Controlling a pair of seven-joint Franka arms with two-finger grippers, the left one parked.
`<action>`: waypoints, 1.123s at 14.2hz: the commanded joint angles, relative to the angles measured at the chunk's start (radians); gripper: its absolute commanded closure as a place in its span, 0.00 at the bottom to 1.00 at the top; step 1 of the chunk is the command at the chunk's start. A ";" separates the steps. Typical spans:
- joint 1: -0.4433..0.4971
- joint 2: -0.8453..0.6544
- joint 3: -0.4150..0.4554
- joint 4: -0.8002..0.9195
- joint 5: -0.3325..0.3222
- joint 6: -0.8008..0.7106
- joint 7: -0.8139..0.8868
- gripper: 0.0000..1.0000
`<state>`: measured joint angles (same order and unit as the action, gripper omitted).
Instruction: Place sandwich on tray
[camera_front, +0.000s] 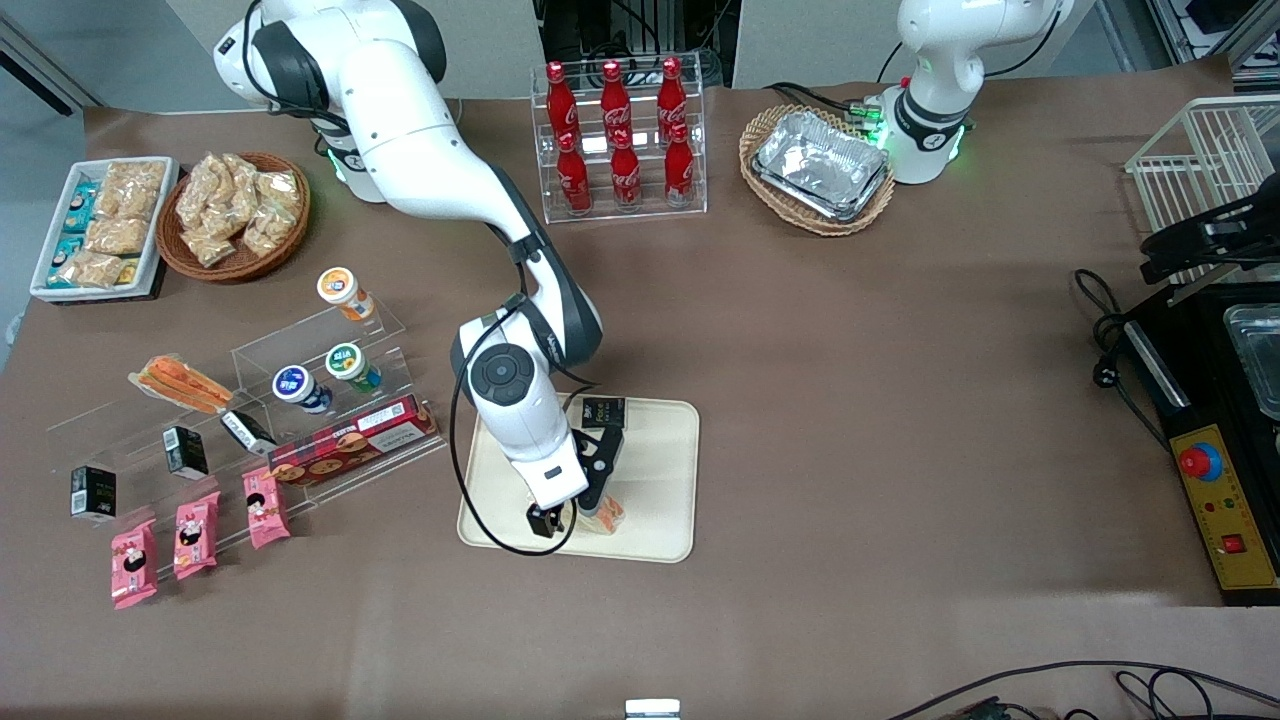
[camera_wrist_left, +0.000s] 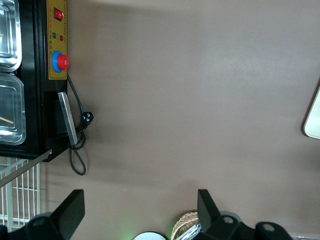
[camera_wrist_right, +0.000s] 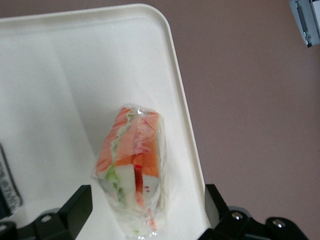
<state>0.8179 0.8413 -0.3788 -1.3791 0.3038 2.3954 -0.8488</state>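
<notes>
The sandwich (camera_wrist_right: 132, 172) lay on the tray (camera_front: 655, 450), near the tray's edge closest to the front camera. The gripper (camera_front: 572, 516) hung directly above it, its jaws spread wide with one finger to either side of the wrapped wedge and neither visibly touching it. The sandwich's long axis ran roughly across the line between the fingers. It appeared released, so the next move was probably a straight lift clear of the wrapper.
</notes>
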 joint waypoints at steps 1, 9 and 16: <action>-0.011 -0.089 0.005 0.003 0.006 -0.128 0.011 0.00; -0.065 -0.312 -0.008 0.003 0.020 -0.361 0.028 0.00; -0.109 -0.459 -0.072 0.003 0.020 -0.574 0.241 0.00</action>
<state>0.7083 0.4559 -0.4228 -1.3601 0.3147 1.9136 -0.7391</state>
